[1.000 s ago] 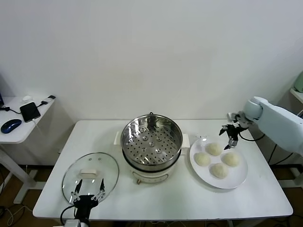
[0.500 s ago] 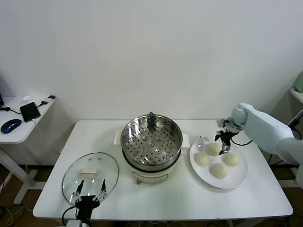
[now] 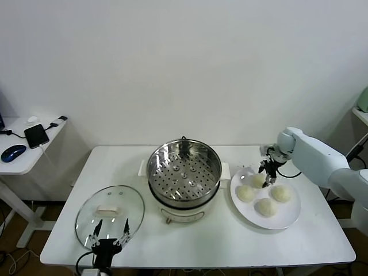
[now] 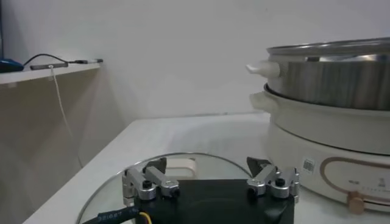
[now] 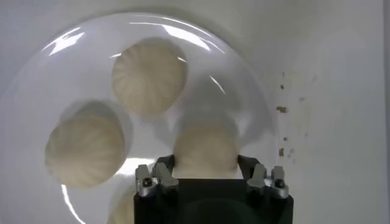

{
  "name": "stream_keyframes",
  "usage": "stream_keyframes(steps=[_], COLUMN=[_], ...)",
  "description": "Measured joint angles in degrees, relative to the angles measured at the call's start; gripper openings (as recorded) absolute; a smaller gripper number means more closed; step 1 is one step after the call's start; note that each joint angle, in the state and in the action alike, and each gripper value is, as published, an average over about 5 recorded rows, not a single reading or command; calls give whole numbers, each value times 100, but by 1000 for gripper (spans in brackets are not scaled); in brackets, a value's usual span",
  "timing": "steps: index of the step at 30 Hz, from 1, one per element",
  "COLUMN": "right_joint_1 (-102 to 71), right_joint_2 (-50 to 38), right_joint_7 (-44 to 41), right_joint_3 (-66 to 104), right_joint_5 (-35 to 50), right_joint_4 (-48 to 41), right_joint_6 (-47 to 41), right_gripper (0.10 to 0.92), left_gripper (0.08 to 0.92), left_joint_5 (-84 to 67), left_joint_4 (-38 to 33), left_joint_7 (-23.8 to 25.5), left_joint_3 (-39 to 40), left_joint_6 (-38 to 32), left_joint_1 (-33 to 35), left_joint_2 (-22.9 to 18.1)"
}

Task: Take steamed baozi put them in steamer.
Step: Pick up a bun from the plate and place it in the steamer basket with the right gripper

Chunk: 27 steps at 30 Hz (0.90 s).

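While the counter (image 3: 201, 241) carried the empty steamer (image 3: 184, 172), all four steamed baozi (image 3: 265, 191) sat on the white plate (image 3: 290, 217), so nothing was loaded yet. Right tool (image 3: 267, 175) straddled the rear bun, grip unconfirmed; left tool (image 3: 109, 237) idled wide by the glass lid (image 3: 109, 211).

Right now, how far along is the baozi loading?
Nothing is loaded: the steamer tray is bare, and all four baozi sit on the plate. In hand: the right tool is down around the rear baozi. The left tool waits open over the glass lid.
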Motion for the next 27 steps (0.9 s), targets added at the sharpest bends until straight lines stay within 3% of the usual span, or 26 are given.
stream_keyframes(steps=[10,19,27], right_joint_1=[1405,3154,3487], right_joint_2=[-81,405,958], right_joint_7=[-171,-250,-118], right_joint_3=[-1025,-2078,-2404], right_joint_5=[749,1766,1442], right_joint_4=[965,2490,3289], right_joint_6=[170,775,1924], right_gripper=[670,670,670], left_gripper=[823,823,823], left_joint_5=[28,40,62], left_joint_4=[-121,-223,-261], left_joint_7=[-2,-12,-22], left_joint_3=[61,98,118], left_joint_6=[19,69,80], left_joint_1=[24,46,80], left_joint_2=[-14,23,41])
